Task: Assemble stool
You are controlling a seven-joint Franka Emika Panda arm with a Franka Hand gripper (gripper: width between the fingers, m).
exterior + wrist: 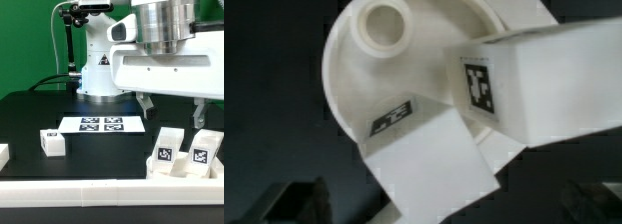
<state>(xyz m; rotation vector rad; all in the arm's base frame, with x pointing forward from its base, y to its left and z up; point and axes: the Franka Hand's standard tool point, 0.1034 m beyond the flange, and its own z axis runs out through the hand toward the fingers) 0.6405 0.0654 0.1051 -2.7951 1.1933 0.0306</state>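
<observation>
The round white seat [358,95] fills the wrist view, with one empty round hole [381,27] near its rim. Two blocky tagged legs [535,85] [429,160] rise from it towards the camera. In the exterior view these legs [169,152] [205,150] stand at the exterior view's right on the low white seat [186,171]. A third leg [52,143] lies loose on the black table, left of centre. My gripper [172,108] [446,205] hangs open above the seat and its two legs, holding nothing. Its dark fingers [299,200] show on either side of the nearer leg.
The marker board [100,124] lies flat mid-table in front of the arm's white base [98,75]. A long white rail [80,192] runs along the front edge. A white piece [3,153] is cut off at the exterior view's left edge.
</observation>
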